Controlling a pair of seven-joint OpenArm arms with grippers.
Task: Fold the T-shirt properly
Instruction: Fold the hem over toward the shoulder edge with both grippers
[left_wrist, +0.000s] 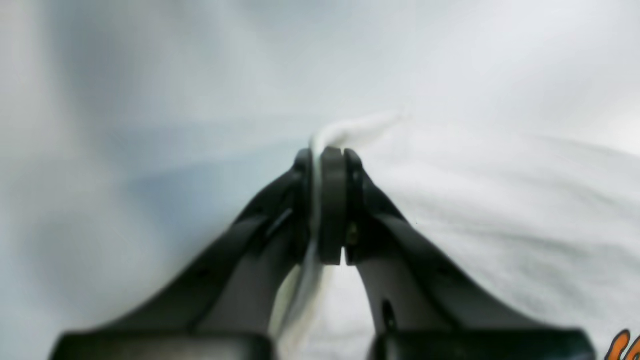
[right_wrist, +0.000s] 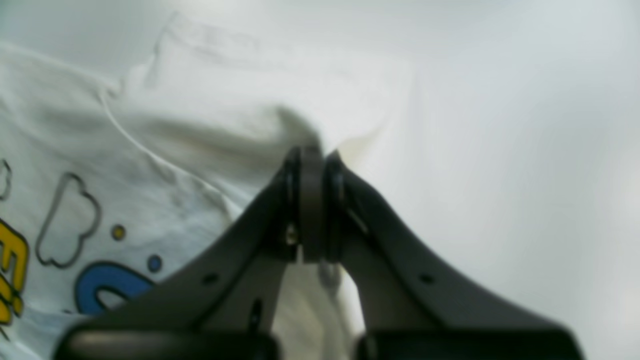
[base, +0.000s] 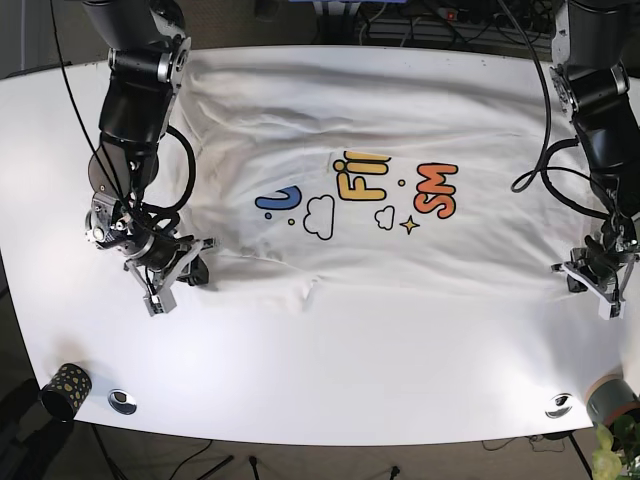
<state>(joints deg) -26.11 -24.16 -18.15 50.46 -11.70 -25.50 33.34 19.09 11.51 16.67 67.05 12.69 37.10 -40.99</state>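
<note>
A white T-shirt (base: 350, 250) with a colourful print lies spread face up on the white table (base: 350, 370). My left gripper (base: 588, 278), at the base view's right, is shut on a pinched fold of the shirt's edge (left_wrist: 350, 131); cloth runs down between its fingers (left_wrist: 327, 152). My right gripper (base: 192, 270), at the base view's left, is shut on the shirt's other side near a sleeve (right_wrist: 215, 65); its closed tips (right_wrist: 312, 150) pinch white cloth beside the blue and yellow print (right_wrist: 105, 285). Both grippers are raised a little above the table surface.
A dark dotted cup (base: 66, 388) stands at the front left corner. A grey pot with a plant (base: 612, 402) stands at the front right corner. Two metal discs (base: 122, 401) (base: 558, 405) sit in the table's front edge. Cables hang behind the table.
</note>
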